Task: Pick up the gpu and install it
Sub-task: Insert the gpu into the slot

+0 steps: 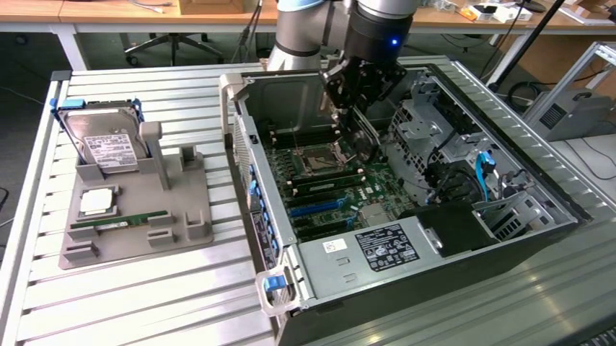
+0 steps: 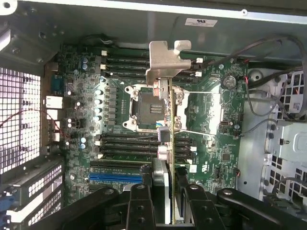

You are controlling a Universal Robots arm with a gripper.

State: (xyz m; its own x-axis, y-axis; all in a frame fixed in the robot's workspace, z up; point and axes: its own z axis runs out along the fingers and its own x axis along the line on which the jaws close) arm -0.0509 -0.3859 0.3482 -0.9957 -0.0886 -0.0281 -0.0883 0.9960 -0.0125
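Between the fingers of the gripper (image 2: 170, 194) sits the gpu (image 2: 166, 135), seen edge-on as a narrow strip, with the jaws part-closed and clamped on its two flat faces. Its long axis runs level out from the fingers above the motherboard (image 2: 211, 120), and the silvery metal bracket is at the end farthest from the fingers. In the exterior view the gripper (image 1: 358, 86) stands over the open case (image 1: 241, 130) at its far end, and the gpu (image 1: 358, 137) hangs below it inside the case. The card lines up over the area of the processor socket (image 2: 148, 108), not over the blue slot (image 2: 115, 176), which lies off to one side and apart from the card's edge. By judgement, the card is lifted and carried but not seated. Outside the case, on the exterior view's left, a grey fixture (image 1: 183, 209) holds the hard drive (image 1: 106, 140) and the memory stick (image 1: 120, 220).
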